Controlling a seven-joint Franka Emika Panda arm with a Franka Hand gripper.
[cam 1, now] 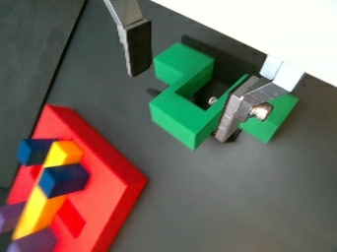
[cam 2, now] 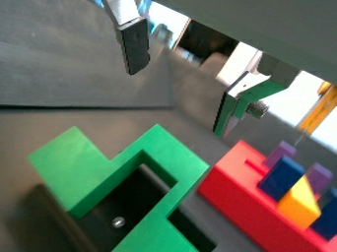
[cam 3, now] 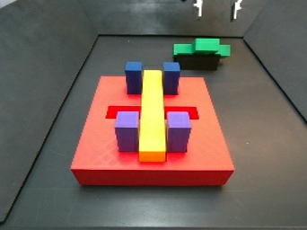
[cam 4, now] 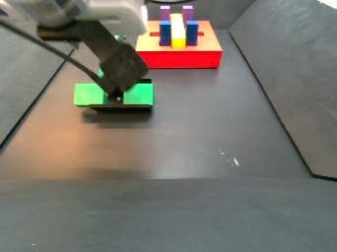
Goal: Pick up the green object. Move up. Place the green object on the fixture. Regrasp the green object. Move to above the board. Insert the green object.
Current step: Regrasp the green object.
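The claw hangs spread and empty just above the green object, which rests on the fixture at about one o'clock from the board in a side view. The piece looks rigid, light and smooth-faced, so a pinch across two flat parallel sides near its middle seems safest against slipping.

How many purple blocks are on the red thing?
2. One purple block and the second purple block stand on the board, on either side of the yellow bar. The gripper hangs just above the green object. None seems hidden.
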